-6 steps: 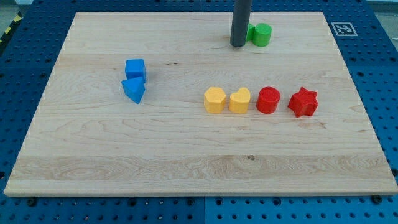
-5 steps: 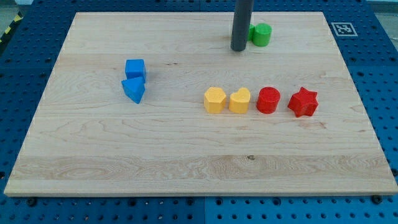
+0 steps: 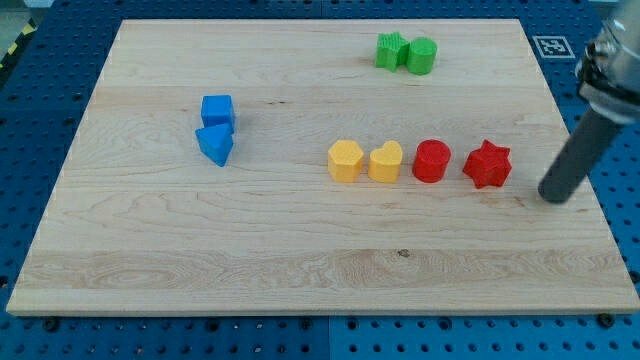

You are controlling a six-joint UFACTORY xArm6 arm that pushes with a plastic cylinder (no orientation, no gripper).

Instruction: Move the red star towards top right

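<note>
The red star (image 3: 487, 164) lies on the wooden board (image 3: 300, 250) at the right end of a row of blocks. My tip (image 3: 553, 196) rests on the board to the star's right and slightly below it, a short gap away and not touching it. The rod rises from the tip toward the view's upper right edge.
Left of the star, in a row, sit a red cylinder (image 3: 432, 160), a yellow heart (image 3: 386, 161) and a yellow hexagon (image 3: 345, 160). A green star (image 3: 390, 50) and green cylinder (image 3: 421, 55) sit near the top. A blue cube (image 3: 217, 110) and blue triangle (image 3: 215, 144) sit at left.
My tip has moved from beside the green blocks near the top to the right of the red star. The green star, hidden before, now shows. No block has moved.
</note>
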